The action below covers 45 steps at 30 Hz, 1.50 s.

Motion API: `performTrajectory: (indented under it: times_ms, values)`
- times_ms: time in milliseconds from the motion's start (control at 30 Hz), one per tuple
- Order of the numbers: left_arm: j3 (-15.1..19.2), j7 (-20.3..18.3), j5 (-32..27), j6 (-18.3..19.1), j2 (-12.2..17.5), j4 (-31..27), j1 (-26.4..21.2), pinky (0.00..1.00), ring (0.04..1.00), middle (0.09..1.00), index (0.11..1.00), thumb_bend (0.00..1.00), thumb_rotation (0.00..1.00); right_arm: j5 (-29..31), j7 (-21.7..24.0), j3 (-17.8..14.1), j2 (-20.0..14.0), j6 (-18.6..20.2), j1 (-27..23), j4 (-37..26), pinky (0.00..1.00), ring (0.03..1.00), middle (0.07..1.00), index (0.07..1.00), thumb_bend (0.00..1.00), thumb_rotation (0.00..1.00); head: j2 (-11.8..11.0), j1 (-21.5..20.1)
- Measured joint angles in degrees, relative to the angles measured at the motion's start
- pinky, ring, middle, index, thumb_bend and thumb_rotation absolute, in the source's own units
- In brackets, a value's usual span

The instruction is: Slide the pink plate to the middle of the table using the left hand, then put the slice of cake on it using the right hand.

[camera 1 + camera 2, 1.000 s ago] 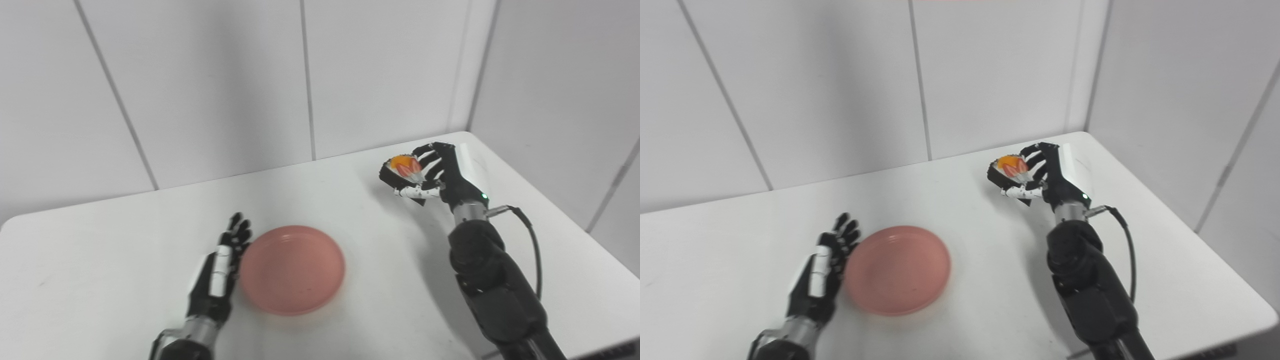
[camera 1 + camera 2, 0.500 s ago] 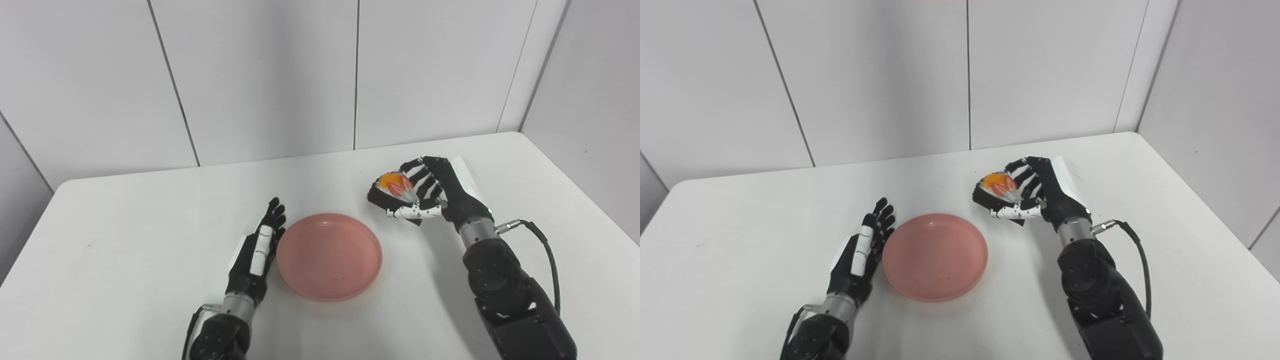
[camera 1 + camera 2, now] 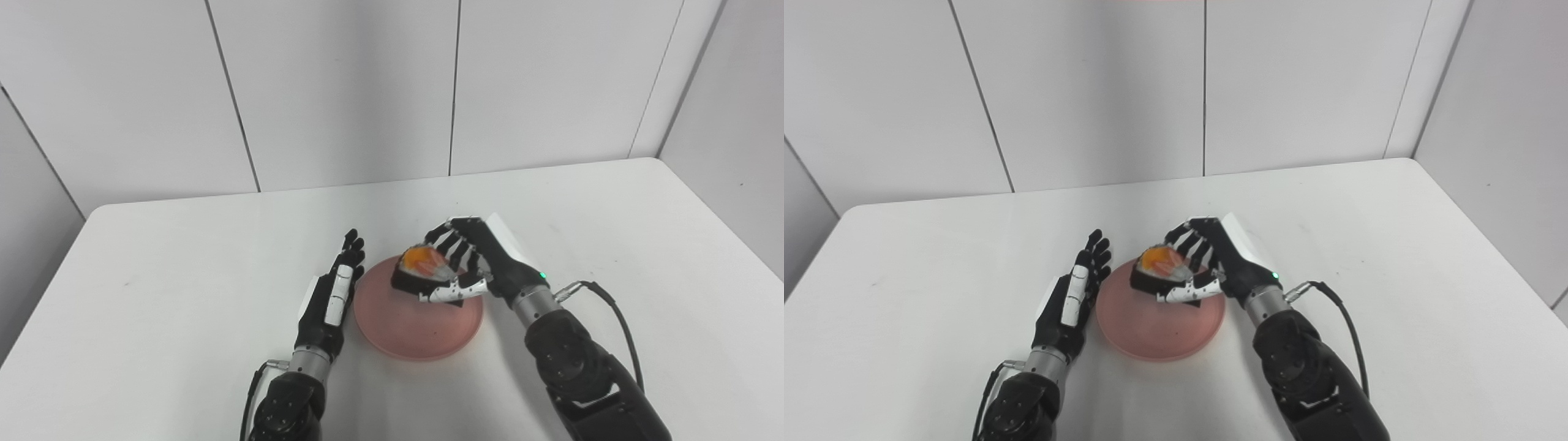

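The pink plate (image 3: pixel 416 331) lies on the white table near its middle. My right hand (image 3: pixel 484 263) is shut on the slice of cake (image 3: pixel 418 271), a dark wedge with orange and red fruit on top. The hand holds the slice over the far part of the plate; whether it touches the plate I cannot tell. My left hand (image 3: pixel 331 294) rests open on the table just left of the plate, fingers straight and pointing away from me, right beside the rim. In the right eye view the plate (image 3: pixel 1151 334) and the cake (image 3: pixel 1157 269) show the same layout.
The white table (image 3: pixel 153 275) is boxed in by white wall panels at the back and on the right. A black cable (image 3: pixel 612 306) loops off my right wrist above the tabletop.
The camera has turned, shifting the whole picture. My right hand has carried the cake leftward and toward me, from beside the plate to over it. The left hand has stayed by the rim.
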Motion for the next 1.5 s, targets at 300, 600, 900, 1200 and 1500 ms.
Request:
performTrajectory:
  times_ms: [300,600,900,1200,1500]
  values:
    - [0.2,0.07,-0.21,0.98,-0.17,-0.91,0.61,1.0,1.0,1.0,1.0,0.73,1.0,-2.31,-0.77,2.3,0.61,-6.07,0.13,8.35,0.31,0.387,0.487,0.521,0.51,0.0,0.26,-0.53]
    - [0.41,0.0,-0.47,0.97,-0.25,-0.87,0.65,1.0,1.0,1.0,1.0,0.74,1.0,-6.14,-3.99,2.96,0.89,-9.62,-0.33,11.24,0.3,0.372,0.457,0.538,0.51,0.0,0.0,-0.62]
    - [0.5,-0.18,-1.26,0.91,-0.22,-0.84,0.65,1.0,1.0,1.0,1.0,0.73,1.0,-6.81,-4.44,2.47,0.38,-11.76,-0.38,11.21,0.6,0.72,0.767,0.633,0.55,0.24,-0.26,-0.79]
    - [0.66,-0.41,-1.45,0.03,-0.05,-0.59,0.61,1.0,1.0,1.0,1.0,0.72,1.0,-4.34,-4.03,1.56,-0.29,-15.08,-0.22,10.2,0.75,0.86,0.88,0.856,0.64,0.55,-0.61,-0.88]
    - [1.14,-0.42,-1.45,-0.22,0.92,-0.73,0.55,1.0,1.0,1.0,1.0,0.76,1.0,-0.01,-2.54,-0.05,-0.29,-17.75,1.1,9.95,0.83,0.97,0.995,0.983,0.68,0.72,-0.7,0.08]
